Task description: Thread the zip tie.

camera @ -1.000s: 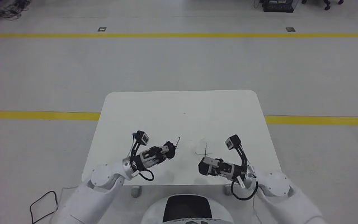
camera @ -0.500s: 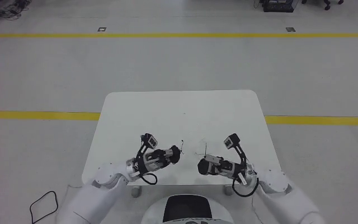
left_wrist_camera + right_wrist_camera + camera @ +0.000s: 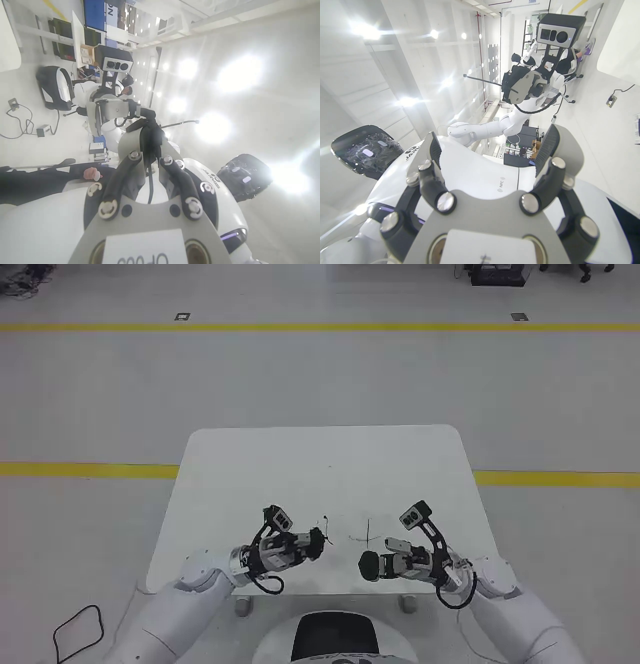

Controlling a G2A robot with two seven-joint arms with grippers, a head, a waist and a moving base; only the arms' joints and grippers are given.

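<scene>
The left gripper (image 3: 148, 135) has its jaws shut tight on a thin black plastic zip tie (image 3: 180, 123). It holds the tie up in the air over the near part of the white bench (image 3: 320, 464). A long bit of the strap sticks out past the jaws, with a small knob (image 3: 197, 121) at its far end. Another bit runs back between the two fingers. I think it is pinched like this so the strap stays steady and the loose part is easy to reach. The right gripper (image 3: 491, 150) is near it and faces it, with its jaws wide open and nothing in them. I think it is open so that it can take the loose end and bend it round to the other end. The tie is not yet in a loop, so the threading is not done. The strap is thin and bendy, so it may wobble when it is grabbed.
</scene>
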